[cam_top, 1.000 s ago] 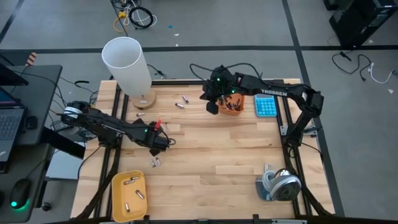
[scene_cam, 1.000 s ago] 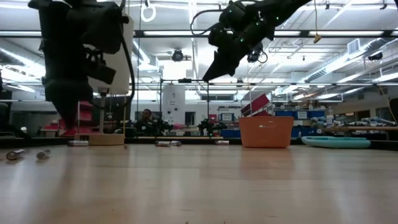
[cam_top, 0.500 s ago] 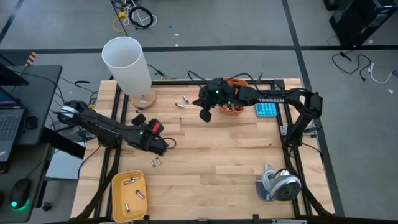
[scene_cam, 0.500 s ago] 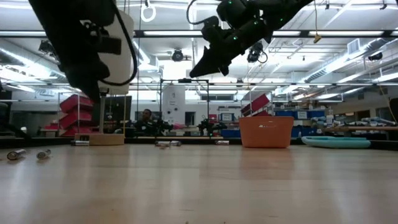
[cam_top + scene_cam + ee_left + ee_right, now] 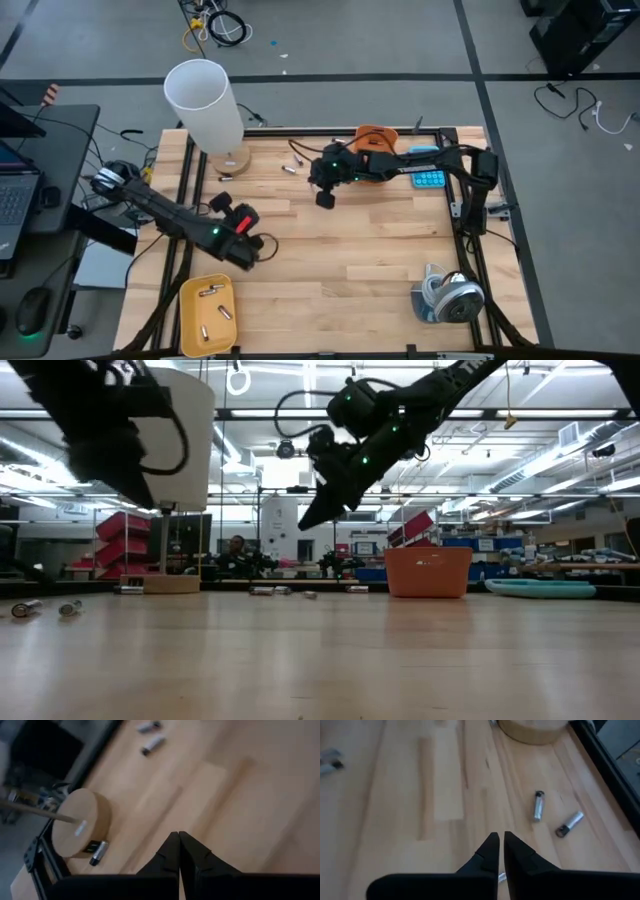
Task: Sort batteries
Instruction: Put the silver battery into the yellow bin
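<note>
Over the last second the right gripper (image 5: 322,199) has swung away from the orange bin (image 5: 374,137) at the table's far edge and out over the bare wood toward the loose batteries (image 5: 291,168) near the white cylinder (image 5: 204,103), while the left gripper (image 5: 246,258) has mainly risen, with little shift across the table. Judging by this, the right arm has finished at the bin and is heading for another cell, and the left arm has nothing to deliver yet to the yellow tray, which already holds a few light batteries (image 5: 211,292). In its wrist view the right gripper (image 5: 497,840) shows its fingertips almost together with a thin slit between them, nothing in them, hanging above the wood with two silvery batteries (image 5: 538,805) lying ahead, apart from it. The left gripper (image 5: 178,838) has its fingertips pressed together; no cell sits between them. More batteries (image 5: 150,742) lie farther off, and one rests against the wooden base (image 5: 82,822).
</note>
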`<state>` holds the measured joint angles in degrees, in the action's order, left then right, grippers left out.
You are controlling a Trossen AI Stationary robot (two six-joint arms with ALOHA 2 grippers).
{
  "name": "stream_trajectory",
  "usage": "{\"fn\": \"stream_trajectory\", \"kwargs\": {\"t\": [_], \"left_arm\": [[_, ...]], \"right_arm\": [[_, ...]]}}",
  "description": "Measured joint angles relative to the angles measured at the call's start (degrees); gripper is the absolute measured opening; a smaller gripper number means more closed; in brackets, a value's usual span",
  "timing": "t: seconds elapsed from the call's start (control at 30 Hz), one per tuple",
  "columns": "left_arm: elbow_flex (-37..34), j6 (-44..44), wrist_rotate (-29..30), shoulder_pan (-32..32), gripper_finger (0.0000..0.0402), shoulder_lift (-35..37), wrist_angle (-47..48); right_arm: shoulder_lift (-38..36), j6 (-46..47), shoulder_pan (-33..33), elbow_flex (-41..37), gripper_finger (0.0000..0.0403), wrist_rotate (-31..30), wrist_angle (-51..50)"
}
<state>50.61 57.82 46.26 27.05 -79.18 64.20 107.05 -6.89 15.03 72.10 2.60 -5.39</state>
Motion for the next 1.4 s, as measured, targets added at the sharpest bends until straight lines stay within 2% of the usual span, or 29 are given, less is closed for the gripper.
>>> {"fn": "stream_trajectory", "kwargs": {"t": [0.1, 0.27, 0.4, 0.47, 0.6, 0.73, 0.87, 0.93, 1.0, 1.17, 1.27, 1.4], "left_arm": [[0.0, 0.0, -2.9, 3.0, 0.0001, 0.0, 1.4], [0.0, 7.6, -4.5, 8.2, 0.0001, 0.0, 5.4], [0.0, 13.2, -3.9, 11.9, 0.0001, 0.0, 6.3], [0.0, 14.8, -2.7, 13.7, 0.0001, 0.0, 6.1], [0.0, 17.3, -0.2, 16.1, 0.0001, 0.0, 6.3], [-0.1, 17.5, 1.6, 17.2, 0.0001, 0.0, 6.6], [-0.2, 17.6, 3.8, 17.7, 0.0001, 0.0, 6.5], [-0.2, 17.5, 3.8, 17.7, 0.0001, 0.0, 6.6], [-0.2, 17.5, 3.9, 17.7, 0.0001, 0.0, 7.5], [-0.2, 17.5, 4.7, 17.7, 0.0001, 0.0, 10.7], [-0.2, 17.6, 7.5, 17.7, 0.0001, 0.0, 12.2], [-0.2, 17.7, 13.8, 17.7, 0.0001, 0.0, 13.4]], "right_arm": [[0.8, -3.0, 0.0, 0.0, 0.0025, -0.4, -2.2], [0.8, -10.5, -0.6, 0.0, 0.0056, -4.9, -6.7], [1.4, -11.2, -0.7, 0.1, 0.0092, -7.5, -6.3], [2.2, -7.8, -0.7, 0.0, 0.011, -8.2, -7.2], [3.3, 6.0, 0.2, 0.0, 0.0133, -13.4, -8.4], [3.6, 8.2, 1.7, 0.0, 0.0139, -15.9, -8.9], [3.4, 7.2, 2.6, 0.0, 0.0138, -14.5, -2.6], [3.5, 7.2, 3.2, 0.3, 0.0137, -11.2, 1.2], [3.6, 7.3, 3.7, 2.3, 0.0137, -7.7, 1.4], [3.6, 4.2, 4.4, 8.6, 0.0135, -5.4, -1.8], [5.7, 3.9, 4.7, 13.1, 0.0135, -4.3, -1.5], [13.5, 5.4, 4.1, 20.6, 0.0134, -4.0, -4.1]]}}
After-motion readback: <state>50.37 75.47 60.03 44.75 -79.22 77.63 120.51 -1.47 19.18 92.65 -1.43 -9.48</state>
